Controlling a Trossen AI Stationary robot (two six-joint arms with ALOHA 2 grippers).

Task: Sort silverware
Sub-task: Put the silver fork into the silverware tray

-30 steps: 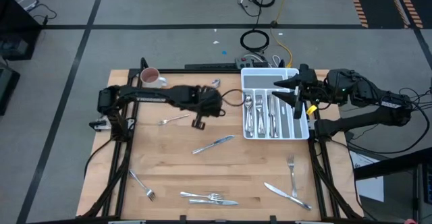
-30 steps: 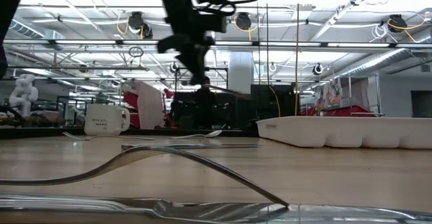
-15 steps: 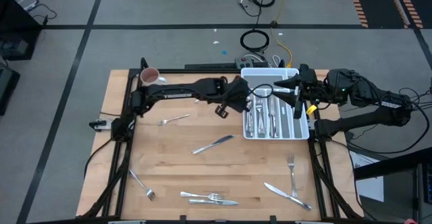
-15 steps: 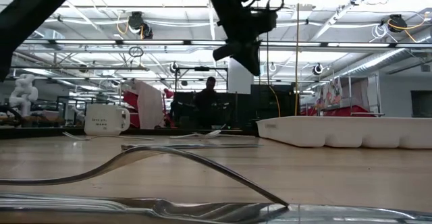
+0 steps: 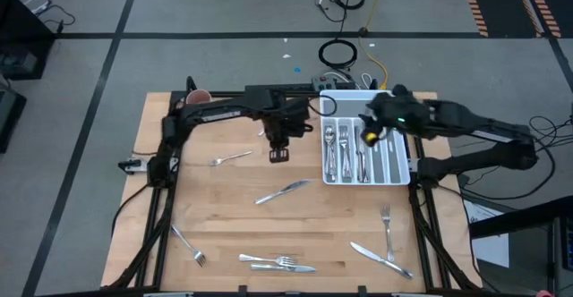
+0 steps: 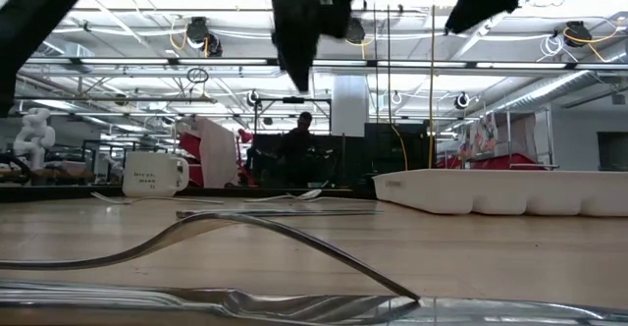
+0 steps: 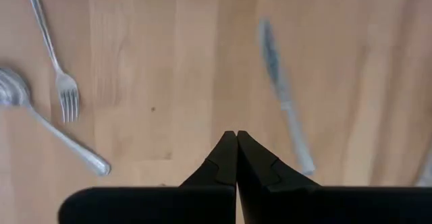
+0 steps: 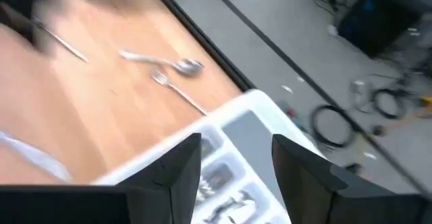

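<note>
Silverware lies scattered on the wooden table: a fork (image 5: 231, 159), a knife (image 5: 283, 190), a fork (image 5: 188, 245), pieces near the near edge (image 5: 277, 262) and a fork (image 5: 387, 225) with a knife (image 5: 380, 257) at the right. Several pieces lie in the white tray (image 5: 394, 173). My left gripper (image 5: 279, 147) hangs shut above the table, left of the tray; its wrist view shows the shut left gripper (image 7: 236, 137) over a fork (image 7: 64, 96), spoon (image 7: 47, 129) and knife (image 7: 287, 123). My right gripper (image 5: 367, 132) hovers open and empty over the tray, its right gripper (image 8: 236, 158) above the tray's far corner (image 8: 250, 116).
A white mug (image 6: 152, 174) stands at the far left corner, partly under the left arm. A spoon (image 8: 182, 63) and fork (image 8: 175, 89) lie near the far edge. Cables lie on the floor beyond the table. Bare wood shows between the knife and the near pieces.
My left gripper has swung right to the tray's left edge, then drawn back left, staying above the table. My right gripper has moved lower over the tray's compartments.
</note>
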